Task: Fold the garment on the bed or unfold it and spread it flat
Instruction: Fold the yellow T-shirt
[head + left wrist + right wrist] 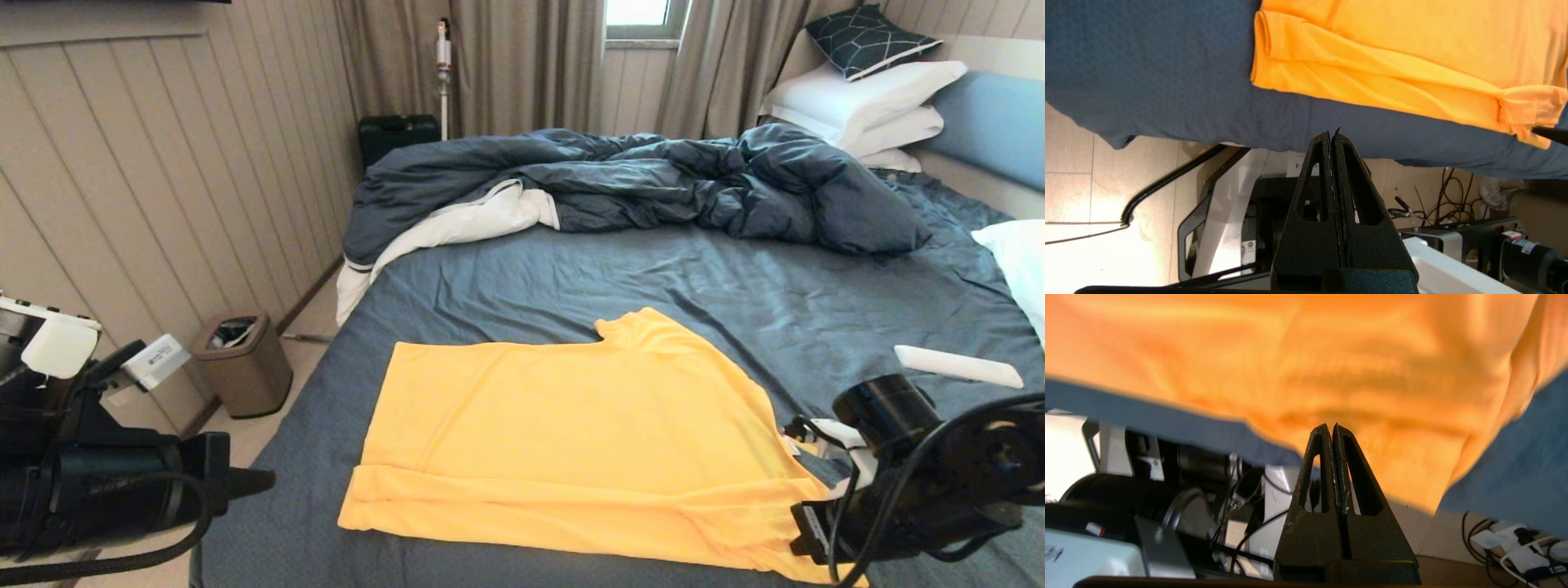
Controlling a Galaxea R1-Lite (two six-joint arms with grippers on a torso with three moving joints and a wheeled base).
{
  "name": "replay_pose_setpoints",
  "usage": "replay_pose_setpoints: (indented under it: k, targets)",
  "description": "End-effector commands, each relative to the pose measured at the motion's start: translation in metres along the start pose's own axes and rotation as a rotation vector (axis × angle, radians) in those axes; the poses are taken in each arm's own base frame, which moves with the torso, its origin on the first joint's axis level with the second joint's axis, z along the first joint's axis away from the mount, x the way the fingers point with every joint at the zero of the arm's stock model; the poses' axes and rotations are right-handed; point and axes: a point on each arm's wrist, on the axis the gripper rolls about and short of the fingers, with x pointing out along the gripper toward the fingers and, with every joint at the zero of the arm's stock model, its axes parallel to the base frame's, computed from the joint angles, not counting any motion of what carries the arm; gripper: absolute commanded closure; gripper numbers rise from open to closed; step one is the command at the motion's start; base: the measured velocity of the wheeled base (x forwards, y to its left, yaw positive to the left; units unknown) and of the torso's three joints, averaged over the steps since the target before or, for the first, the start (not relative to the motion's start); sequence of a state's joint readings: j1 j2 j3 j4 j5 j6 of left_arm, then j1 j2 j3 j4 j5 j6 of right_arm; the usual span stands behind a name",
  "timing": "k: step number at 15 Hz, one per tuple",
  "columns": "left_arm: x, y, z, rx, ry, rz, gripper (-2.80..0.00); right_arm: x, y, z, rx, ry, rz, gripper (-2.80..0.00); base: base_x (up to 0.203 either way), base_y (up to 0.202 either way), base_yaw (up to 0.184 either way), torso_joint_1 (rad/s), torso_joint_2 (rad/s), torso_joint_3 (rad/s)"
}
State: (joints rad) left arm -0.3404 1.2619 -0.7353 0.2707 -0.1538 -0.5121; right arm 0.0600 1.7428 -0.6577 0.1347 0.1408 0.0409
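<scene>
The garment [571, 441], a plain yellow T-shirt, lies flat on the near part of the bed [653, 278]. Its near hem is doubled over in a narrow band, and its near right corner hangs over the bed's front edge. My left gripper [1332, 132] is shut and empty. It hovers off the bed's front left corner, short of the garment's folded corner [1261, 49]. My right gripper [1330, 426] is shut with nothing between its fingers. It is just in front of the garment's [1331, 355] overhanging right corner. In the head view the right arm [914, 482] hides that corner.
A rumpled dark blue duvet [653, 175] is piled across the far half of the bed. White pillows [865, 94] and a dark cushion [865, 37] are at the far right. A white flat object [955, 365] lies right of the shirt. A brown bin [243, 371] stands on the floor at left.
</scene>
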Motion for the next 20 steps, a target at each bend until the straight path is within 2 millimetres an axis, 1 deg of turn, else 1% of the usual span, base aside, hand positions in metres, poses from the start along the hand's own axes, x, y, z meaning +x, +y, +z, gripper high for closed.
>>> replay_pose_setpoints:
  k: [1, 3, 5, 8, 12, 16, 17, 18, 19, 20]
  targets:
    - [0.002, -0.001, 0.002, -0.005, 0.005, 0.001, 0.0, 0.016, -0.002, 0.008, 0.002, 0.016, -0.003, 0.0, 0.0, 0.0, 0.0, 0.0, 0.0, 0.0]
    - [0.001, -0.002, 0.002, -0.002, 0.005, -0.004, 0.0, 0.022, -0.002, 0.016, 0.002, -0.017, -0.011, 0.0, 0.0, 0.0, 0.0, 0.0, 0.0, 0.0]
    - [0.001, -0.004, 0.001, 0.004, 0.008, -0.011, 0.0, 0.022, -0.002, 0.02, 0.005, -0.033, -0.01, 0.0, 0.0, 0.0, 0.0, 0.0, 0.0, 0.0]
    - [0.0, -0.006, 0.003, 0.007, 0.003, -0.019, 0.0, 0.017, -0.001, 0.03, 0.031, -0.075, -0.007, 0.0, 0.0, 0.0, 0.0, 0.0, 0.0, 0.0]
    - [-0.001, -0.007, 0.002, 0.011, 0.006, -0.025, 0.0, 0.006, 0.002, 0.051, 0.071, -0.159, 0.002, 0.0, 0.0, 0.0, 0.0, 0.0, 0.0, 0.0]
    - [-0.003, -0.008, 0.002, 0.011, -0.002, -0.029, 0.0, 0.002, 0.003, 0.069, 0.102, -0.212, 0.009, 0.0, 0.0, 0.0, 0.0, 0.0, 0.0, 0.0]
    - [-0.003, -0.007, 0.002, 0.01, -0.002, -0.03, 0.0, 0.002, 0.003, 0.071, 0.113, -0.217, 0.011, 0.0, 0.0, 0.0, 0.0, 0.0, 0.0, 0.0]
    - [-0.003, -0.007, 0.002, 0.01, -0.002, -0.03, 0.0, 0.001, 0.003, 0.069, 0.114, -0.216, 0.011, 0.0, 0.0, 0.0, 0.0, 0.0, 0.0, 0.0]
    - [-0.004, -0.007, 0.002, 0.01, -0.003, -0.03, 0.0, -0.002, 0.004, 0.066, 0.115, -0.216, 0.011, 0.0, 0.0, 0.0, 0.0, 0.0, 0.0, 0.0]
    - [-0.004, -0.008, 0.002, 0.011, -0.002, -0.031, 0.0, -0.007, 0.004, 0.058, 0.113, -0.216, 0.011, 0.0, 0.0, 0.0, 0.0, 0.0, 0.0, 0.0]
